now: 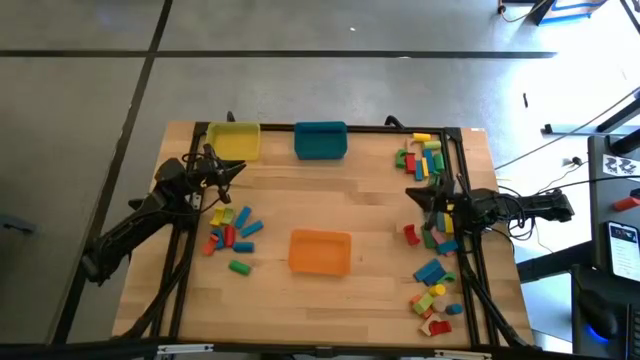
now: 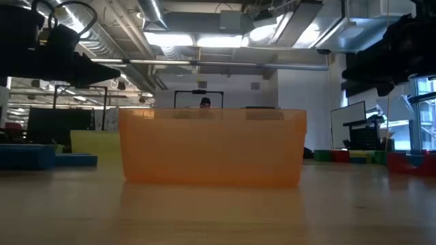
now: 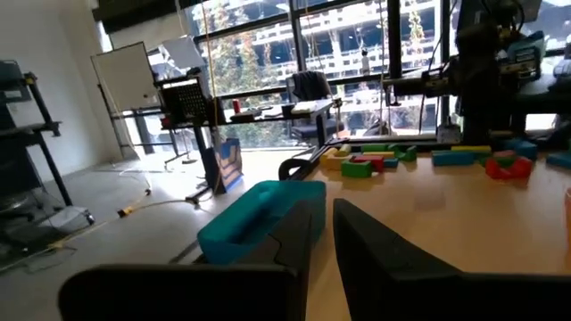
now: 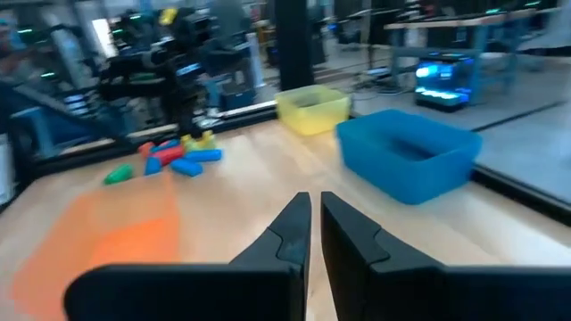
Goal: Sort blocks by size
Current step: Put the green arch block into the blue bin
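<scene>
I see small painted wooden blocks (image 1: 232, 230) in red, blue, green and yellow, clustered left of centre and scattered down the bench's (image 1: 370, 190) right edge. Left claw (image 1: 238, 168) and right claw (image 1: 409, 193) are both closed, empty.

On the desk (image 1: 330, 195), a yellow bin (image 1: 234, 140) and a teal bin (image 1: 321, 140) sit along the far edge, an orange bin (image 1: 320, 251) near the middle. Blocks (image 1: 231, 232) cluster left; more blocks (image 1: 433, 268) line the right edge.
</scene>
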Controlling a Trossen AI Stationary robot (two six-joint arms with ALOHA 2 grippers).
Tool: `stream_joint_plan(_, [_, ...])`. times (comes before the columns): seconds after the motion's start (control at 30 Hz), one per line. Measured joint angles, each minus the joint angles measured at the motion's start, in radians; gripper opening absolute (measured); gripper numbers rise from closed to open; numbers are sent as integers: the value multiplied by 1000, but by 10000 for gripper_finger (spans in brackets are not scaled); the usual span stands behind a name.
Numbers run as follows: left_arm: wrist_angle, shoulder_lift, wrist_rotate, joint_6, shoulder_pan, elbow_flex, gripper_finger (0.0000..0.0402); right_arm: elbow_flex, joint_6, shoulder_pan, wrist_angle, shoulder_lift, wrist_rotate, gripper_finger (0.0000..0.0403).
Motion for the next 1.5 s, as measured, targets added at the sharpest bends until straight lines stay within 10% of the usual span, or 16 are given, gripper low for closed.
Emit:
stream_joint_plan(0.2, [0, 0, -2, -225, 0, 0, 38, 0, -60, 0, 26, 0, 199, 30])
stream_joint_plan(0.53, [50, 2, -84, -158, 0, 0, 38, 0, -129, -74, 108, 55, 344, 30])
stream_joint_plan(0.97, [114, 2, -88, -83, -32, 0, 38, 163, -18, -474, 215, 457, 143, 30])
stream_joint_plan(1.5, [426, 2, -88, 109, -57, 0, 38, 632, 102, -785, -316, 1093, -311, 30])
